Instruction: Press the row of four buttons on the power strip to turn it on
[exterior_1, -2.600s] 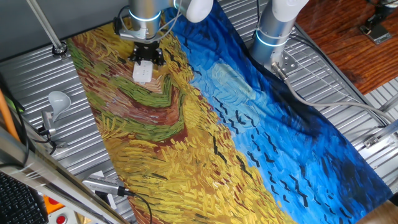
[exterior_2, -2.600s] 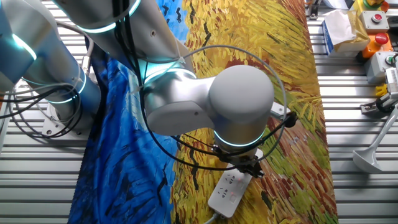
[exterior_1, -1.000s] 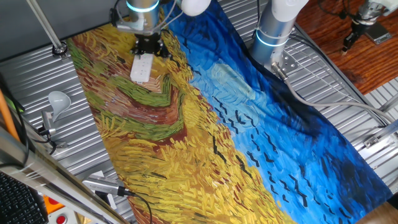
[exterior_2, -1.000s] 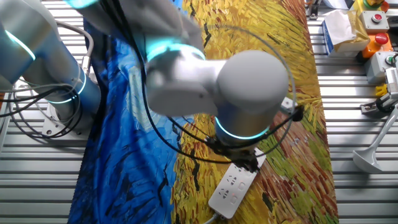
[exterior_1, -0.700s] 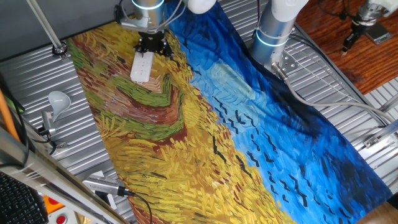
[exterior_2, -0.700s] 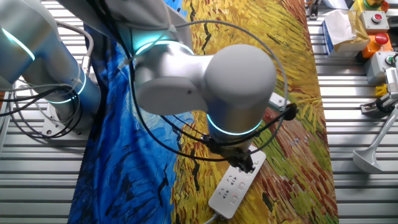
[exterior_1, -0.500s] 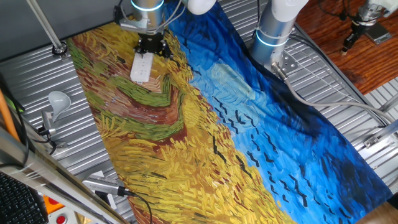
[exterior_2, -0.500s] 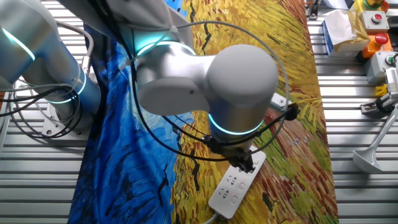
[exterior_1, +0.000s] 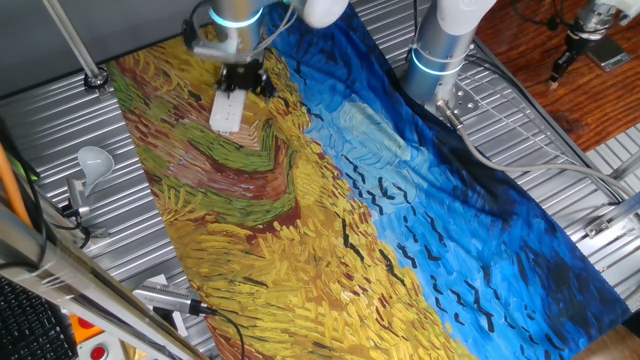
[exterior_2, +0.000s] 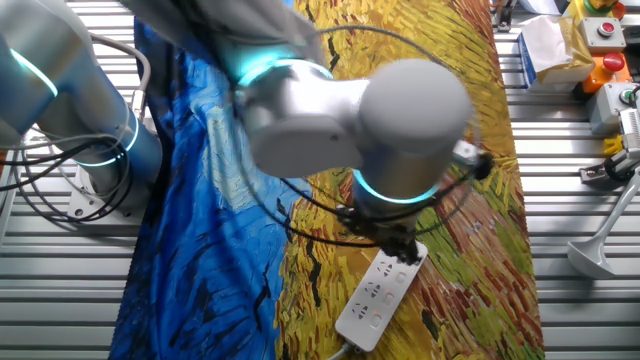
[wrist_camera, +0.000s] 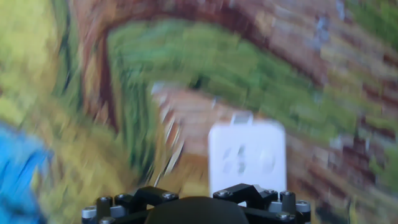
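The power strip (exterior_1: 228, 108) is a white bar lying on the painted cloth (exterior_1: 300, 230), near its far left corner. My gripper (exterior_1: 243, 78) hangs over the strip's far end. In the other fixed view the strip (exterior_2: 372, 302) runs out from under the gripper (exterior_2: 400, 250) toward the front edge. The hand view is blurred. It shows the strip (wrist_camera: 247, 154) with socket holes just beyond the gripper's black body (wrist_camera: 196, 200). The gripper's black fingers show at the bottom of the hand view. I cannot make out the row of four buttons.
A white ladle sits left of the cloth on the slatted metal table (exterior_1: 60, 120); it shows again in the other fixed view. Grey tools (exterior_1: 165, 298) lie at the front left. A second arm's base (exterior_1: 440, 50) stands behind. Boxes with red buttons (exterior_2: 605, 40) sit far right.
Since 2.6 s ago the gripper has stayed over the strip's far end. In the last half second the wrist shifted slightly. The strip has not moved.
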